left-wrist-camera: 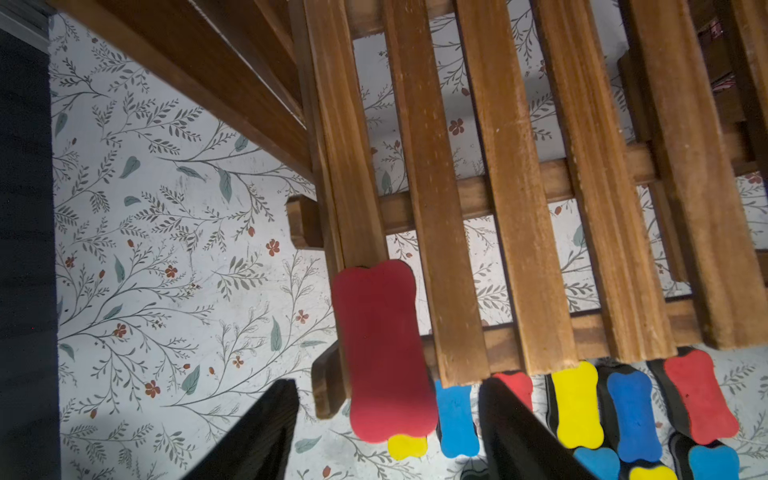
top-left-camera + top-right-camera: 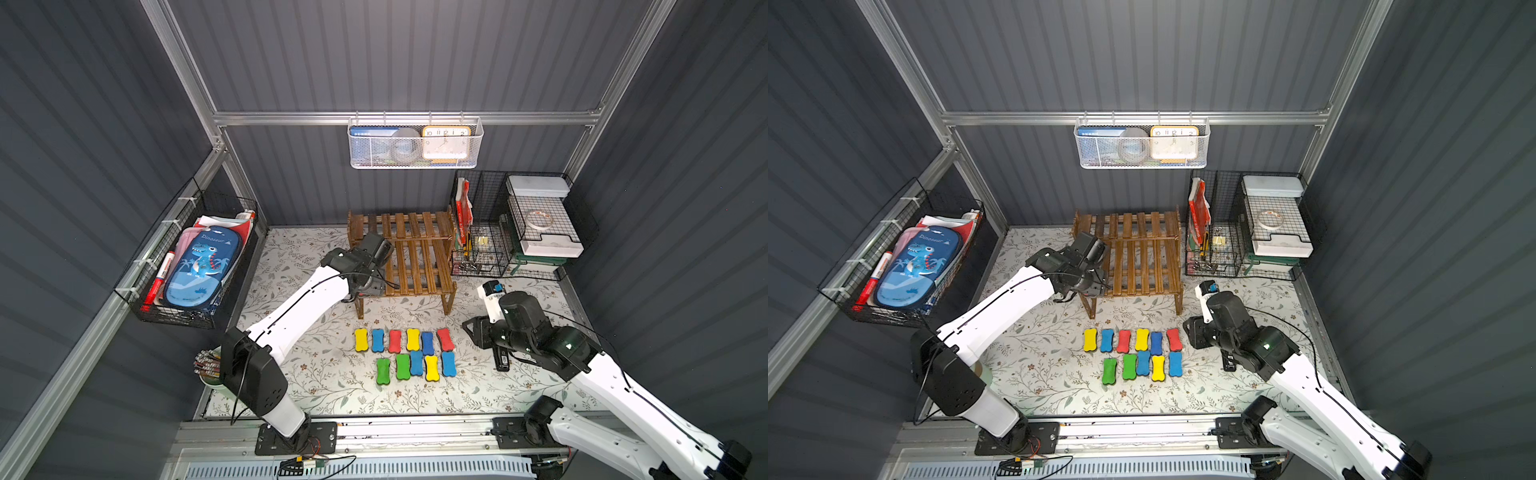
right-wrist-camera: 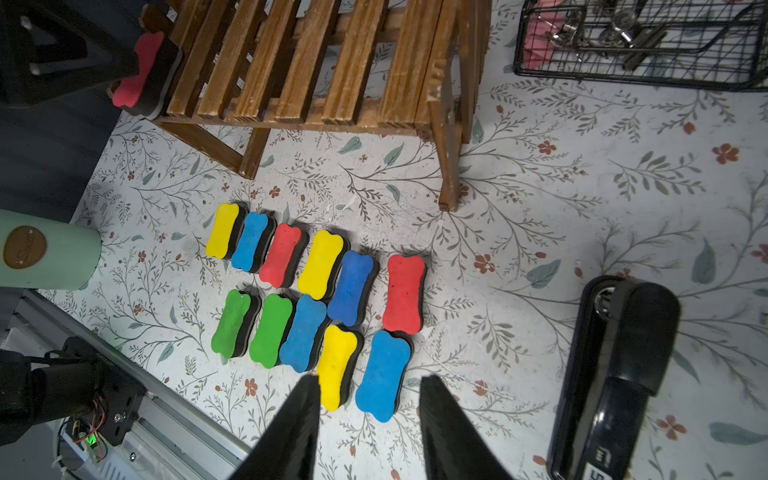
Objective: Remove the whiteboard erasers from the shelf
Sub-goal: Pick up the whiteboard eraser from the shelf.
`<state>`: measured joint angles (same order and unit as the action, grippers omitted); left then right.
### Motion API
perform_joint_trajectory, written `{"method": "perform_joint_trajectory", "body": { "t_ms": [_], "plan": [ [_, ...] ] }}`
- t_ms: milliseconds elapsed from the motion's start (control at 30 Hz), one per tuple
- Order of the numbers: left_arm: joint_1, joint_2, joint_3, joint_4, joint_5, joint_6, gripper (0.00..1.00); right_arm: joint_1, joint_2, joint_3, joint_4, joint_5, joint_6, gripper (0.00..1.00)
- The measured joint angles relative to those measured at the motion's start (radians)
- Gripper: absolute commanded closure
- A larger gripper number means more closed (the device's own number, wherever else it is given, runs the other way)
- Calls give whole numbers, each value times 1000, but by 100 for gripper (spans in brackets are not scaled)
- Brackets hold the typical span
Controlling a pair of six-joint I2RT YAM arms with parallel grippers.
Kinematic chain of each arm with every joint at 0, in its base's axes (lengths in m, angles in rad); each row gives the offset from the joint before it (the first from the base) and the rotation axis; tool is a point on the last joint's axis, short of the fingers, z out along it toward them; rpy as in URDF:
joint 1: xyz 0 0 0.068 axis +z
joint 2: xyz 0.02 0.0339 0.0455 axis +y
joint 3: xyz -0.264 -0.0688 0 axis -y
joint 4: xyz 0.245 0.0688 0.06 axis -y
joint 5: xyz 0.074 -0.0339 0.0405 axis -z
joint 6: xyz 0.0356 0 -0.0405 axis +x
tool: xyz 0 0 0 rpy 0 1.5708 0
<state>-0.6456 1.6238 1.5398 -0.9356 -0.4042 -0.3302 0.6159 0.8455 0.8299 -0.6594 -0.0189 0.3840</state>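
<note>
"What do the robot's arms look like?"

"The left arm [image 2: 299,316] and the right arm [image 2: 623,399] have smooth white shells and fat black joints."

"Any wires?"

"A thin black cable [image 2: 291,308] runs along the white part. Red and black wires [image 2: 313,451] poke out by the left arm's black base plate [image 2: 322,444], which has shiny screws."

"Little holes?"

"Yes, round ones in the shells. A tiny green light [image 2: 568,345] glows on the right arm. The fingers [image 1: 257,432] are black and pointy."
</note>
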Motion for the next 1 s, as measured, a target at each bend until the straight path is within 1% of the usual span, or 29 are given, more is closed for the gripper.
{"method": "perform_joint_trajectory", "body": {
  "t_ms": [100,333,633,800,900,1000],
  "plan": [
    [4,16,-4,14,0,12,35,-1,0,0,0,0,0,56],
    [12,41,-16,24,0,20,36,-5,0,0,0,0,0,56],
    [13,46,-38,47,-9,26,49,-6,0,0,0,0,0,56],
    [13,66,-38,53,-8,27,50,-11,0,0,0,0,0,56],
    [13,67,-37,55,-8,27,56,-12,0,0,0,0,0,56],
    [13,67,-37,55,-9,27,57,-12,0,0,0,0,0,56]
  ]
}}
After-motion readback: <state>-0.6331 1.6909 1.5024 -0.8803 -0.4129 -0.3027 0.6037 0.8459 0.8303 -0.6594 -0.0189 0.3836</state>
